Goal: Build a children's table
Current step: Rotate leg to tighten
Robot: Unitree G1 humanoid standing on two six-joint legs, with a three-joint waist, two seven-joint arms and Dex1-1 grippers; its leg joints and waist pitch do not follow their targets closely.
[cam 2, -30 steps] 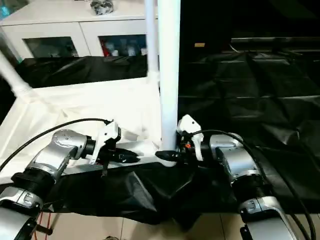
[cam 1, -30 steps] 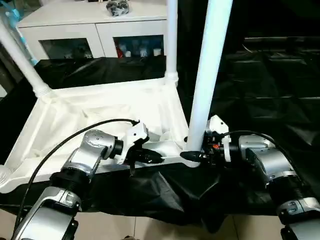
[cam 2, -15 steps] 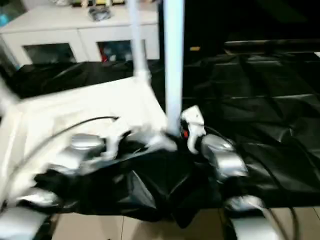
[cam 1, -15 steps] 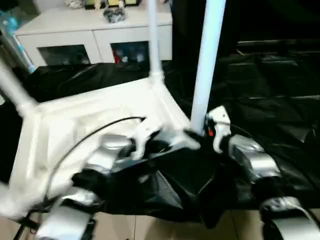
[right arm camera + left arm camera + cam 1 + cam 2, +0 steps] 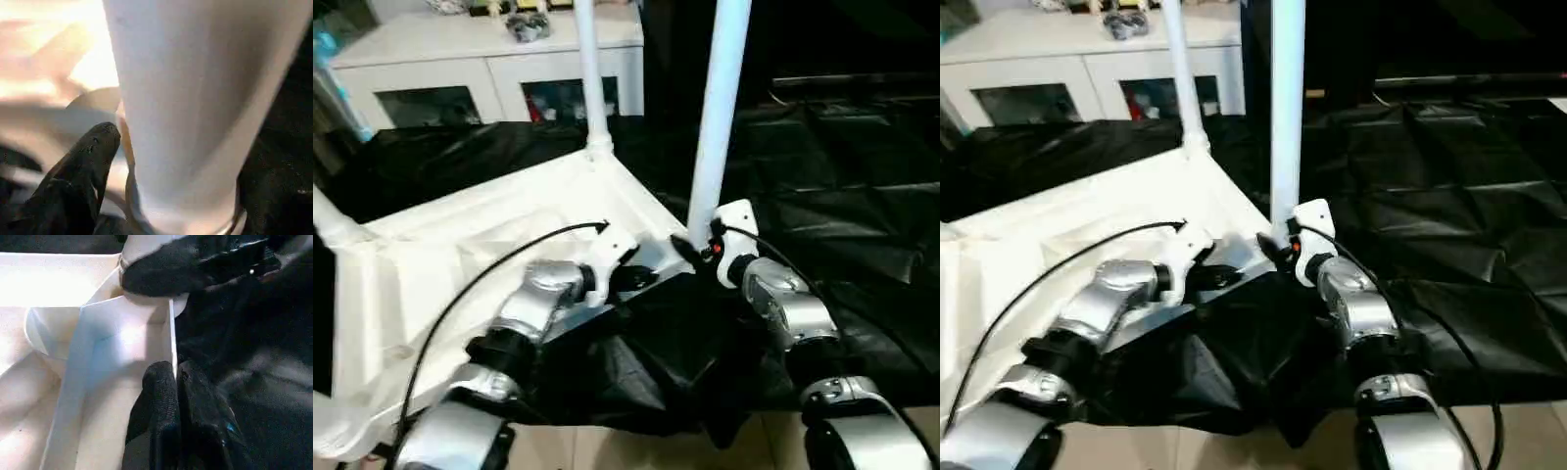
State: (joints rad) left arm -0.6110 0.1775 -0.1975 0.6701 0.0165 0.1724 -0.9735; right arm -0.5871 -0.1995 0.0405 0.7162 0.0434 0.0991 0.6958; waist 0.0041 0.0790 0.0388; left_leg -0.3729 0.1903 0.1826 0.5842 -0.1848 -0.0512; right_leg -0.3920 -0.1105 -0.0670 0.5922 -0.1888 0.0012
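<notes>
Left eye view: children's table top (image 5: 460, 255) upside down on the black-draped worktop (image 5: 862, 186), ribbed underside up, near-left part overhanging the worktop's near edge. 3 white legs standing in corner sockets: near-right leg (image 5: 715, 117) upright, far-right leg (image 5: 588, 73) upright behind it, far-left leg (image 5: 333, 220) leaning out to the left. White glass-door cabinet (image 5: 489, 73) beyond the worktop's far edge.

Left claw (image 5: 641, 277) reaching in from the near left at the top's near rim, just left of the near-right corner. Left wrist view: fingers (image 5: 161, 396) pressed together, pinching the thin near rim wall of the top (image 5: 122, 338) between them.

Right claw (image 5: 690, 247) at the base of the near-right leg, right beside its socket. Right wrist view: leg (image 5: 195, 98) standing to the right of the one black finger in view; cannot tell whether pressing on it or just clear.
</notes>
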